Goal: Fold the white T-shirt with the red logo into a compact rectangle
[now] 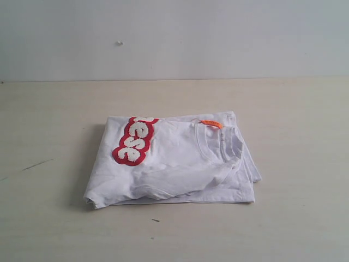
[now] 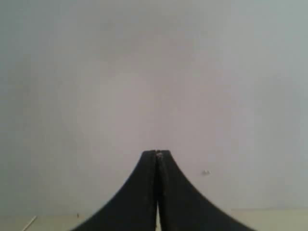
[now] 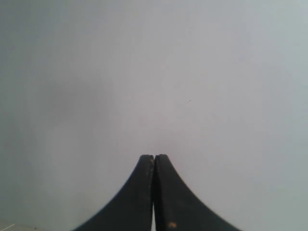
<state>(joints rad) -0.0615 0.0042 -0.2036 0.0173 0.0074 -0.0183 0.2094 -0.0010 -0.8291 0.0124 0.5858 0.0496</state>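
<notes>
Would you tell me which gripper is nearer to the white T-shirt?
Cannot tell. The left gripper and the right gripper are both shut, pointing at the wall, clear of the white T-shirt; neither shows in the exterior view.

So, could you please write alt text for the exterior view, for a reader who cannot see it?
A white T-shirt lies folded into a rough rectangle on a pale table, part of its red logo facing up and an orange neck tag by the collar. No arms appear.

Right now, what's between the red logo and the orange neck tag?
Between the red logo and the orange neck tag lies only creased fabric of the white T-shirt, seen in the exterior view.
</notes>
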